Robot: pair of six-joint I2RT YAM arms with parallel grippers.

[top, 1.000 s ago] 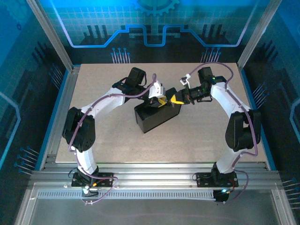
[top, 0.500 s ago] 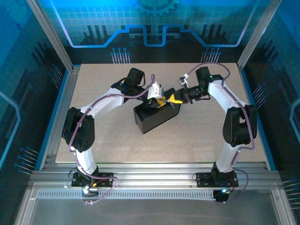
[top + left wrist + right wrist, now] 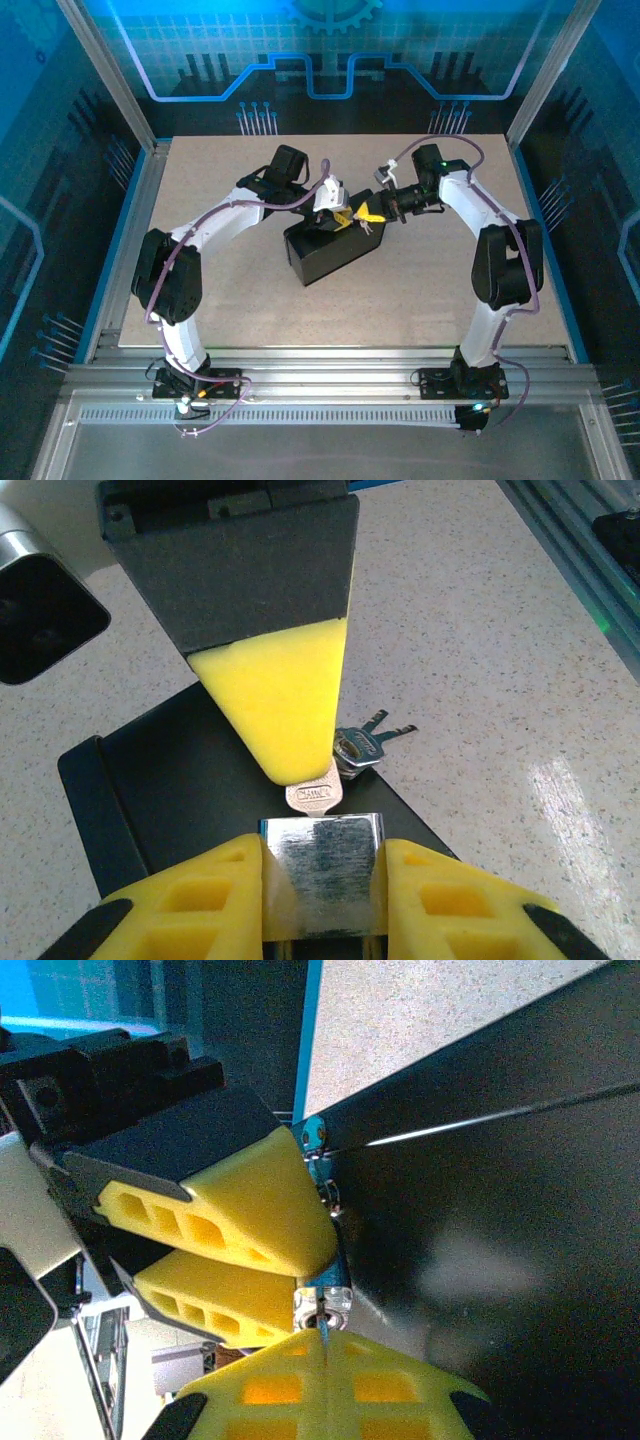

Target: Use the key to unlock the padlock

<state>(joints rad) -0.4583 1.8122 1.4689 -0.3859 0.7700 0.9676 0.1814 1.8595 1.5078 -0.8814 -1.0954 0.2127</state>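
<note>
Gleaming blocky padlock (image 3: 322,865), flat silvery key (image 3: 314,796)

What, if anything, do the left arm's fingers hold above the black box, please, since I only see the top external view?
Observer: The left fingers clamp a silvery rectangular metal padlock by its sides.
Operator: Thank you. Where is the key?
Observer: The right fingers pinch the small silvery metal key, its head right against the padlock's end.
Operator: Is anything else close by?
Observer: A few spare silvery keys sit just beyond it, at the edge of the black rectangular box.
</note>
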